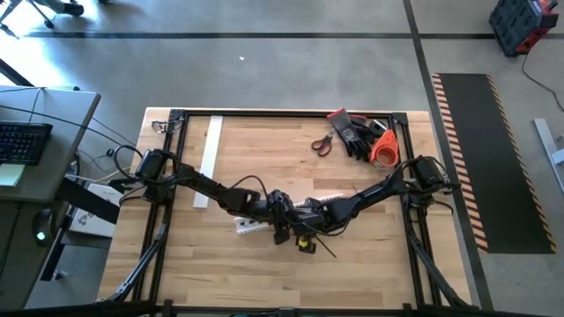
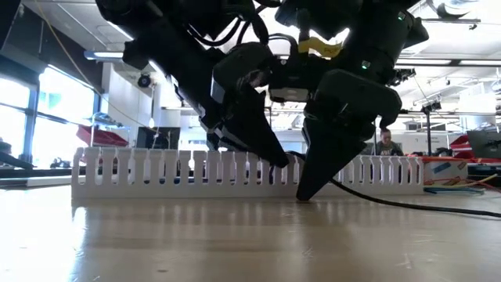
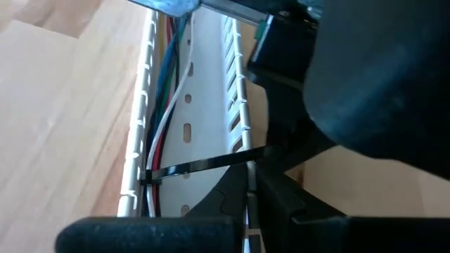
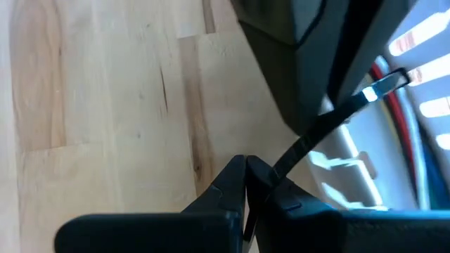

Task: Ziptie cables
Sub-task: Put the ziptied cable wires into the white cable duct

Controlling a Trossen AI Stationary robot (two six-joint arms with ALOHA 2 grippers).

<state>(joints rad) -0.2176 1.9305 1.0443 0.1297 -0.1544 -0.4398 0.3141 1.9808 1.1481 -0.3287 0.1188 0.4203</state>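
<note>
Wooden table (image 1: 370,255), both claws meeting mid-board: right claw (image 4: 246,184) pinches the zip tie (image 4: 330,123), left claw (image 3: 249,184) closed; limp, light cables (image 3: 163,119) want gathering low.

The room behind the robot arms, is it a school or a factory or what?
Probably a robotics lab or workshop. The wooden table stands on a bare concrete floor by a hazard-striped mat, a desk with a keyboard sits alongside, and a person works among benches in the background.

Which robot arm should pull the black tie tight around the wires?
Probably the right. The right gripper is shut on the zip tie strap's free end, beside the white duct. The left gripper is shut at the strap over the cables.
</note>
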